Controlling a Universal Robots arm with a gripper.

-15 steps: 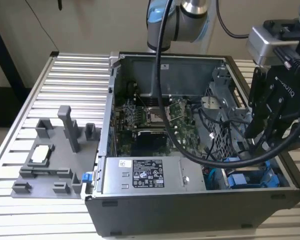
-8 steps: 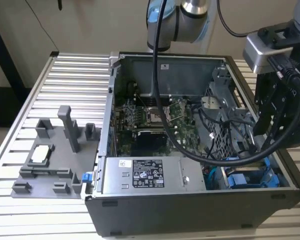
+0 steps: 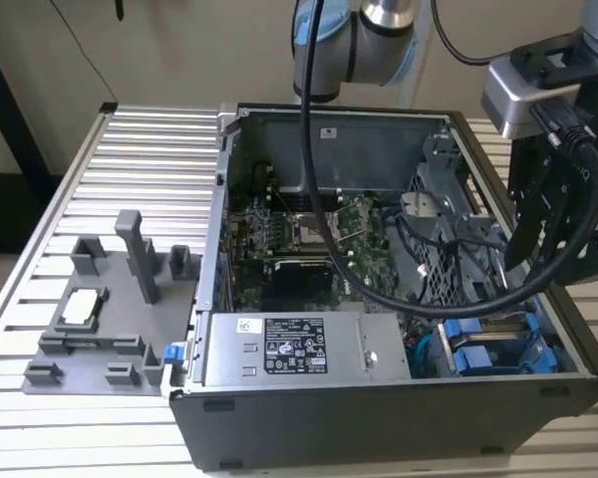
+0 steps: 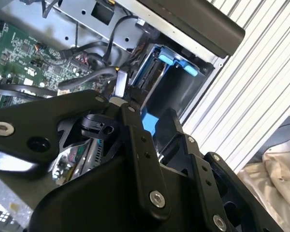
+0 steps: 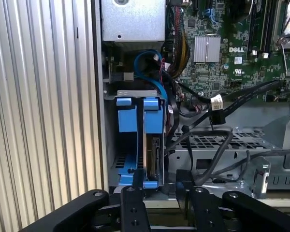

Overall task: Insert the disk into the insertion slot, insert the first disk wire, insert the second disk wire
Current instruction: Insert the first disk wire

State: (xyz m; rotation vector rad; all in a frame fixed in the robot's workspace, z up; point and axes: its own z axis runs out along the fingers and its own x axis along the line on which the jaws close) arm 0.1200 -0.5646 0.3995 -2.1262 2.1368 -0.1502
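Note:
The disk (image 5: 155, 157) stands on edge inside the insertion slot (image 5: 135, 93), a metal drive bay at the corner of the open computer case (image 3: 309, 408). Its bright blue carrier frame (image 5: 153, 113) faces up, next to another blue carrier (image 5: 124, 121). My gripper (image 5: 159, 189) hovers above the bay, open by a narrow gap, with nothing between its black fingers (image 5: 133, 205). In the second wrist view the gripper (image 4: 152, 123) frames a patch of blue carrier below. A black disk wire with a labelled plug (image 5: 216, 107) hangs loose beside the bay.
Blue carriers (image 3: 498, 349) show in the case's near corner at the exterior view's right. A thick black cable (image 3: 429, 299) loops across the motherboard (image 3: 299, 239). A grey fixture (image 3: 100, 319) sits on the slatted table (image 3: 130, 159). A silver power supply (image 3: 289, 349) borders the bay.

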